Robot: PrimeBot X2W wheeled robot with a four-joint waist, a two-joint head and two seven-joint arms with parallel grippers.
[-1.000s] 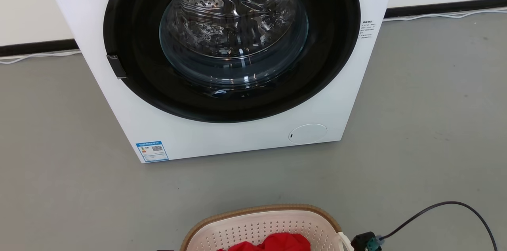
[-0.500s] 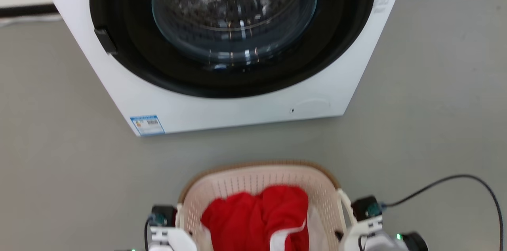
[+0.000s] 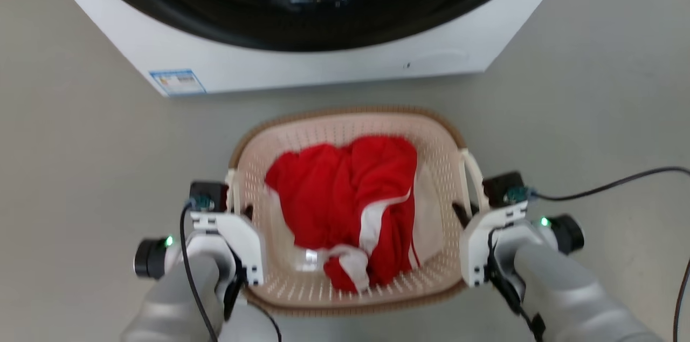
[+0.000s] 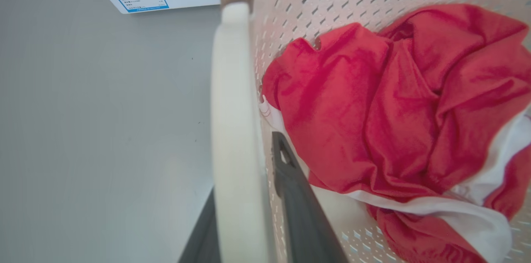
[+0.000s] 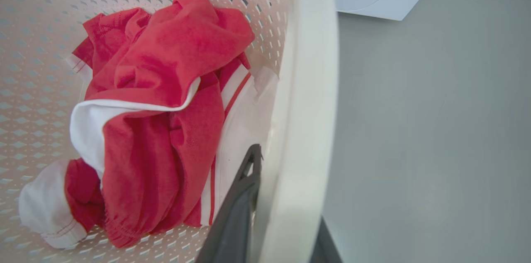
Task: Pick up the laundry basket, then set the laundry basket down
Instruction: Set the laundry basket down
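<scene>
The left gripper (image 3: 235, 211) and right gripper (image 3: 468, 210) were each clamped on a white loop handle (image 4: 232, 88) of the laundry basket (image 3: 345, 115), which sat between them, perhaps off the floor (image 3: 81, 142), so both arms should move level and together to avoid tipping out the red garment (image 3: 345, 191).

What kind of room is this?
Probably a laundry area: a front-loading washing machine stands on a grey floor, with a laundry basket of red and white clothes in front of it.
</scene>
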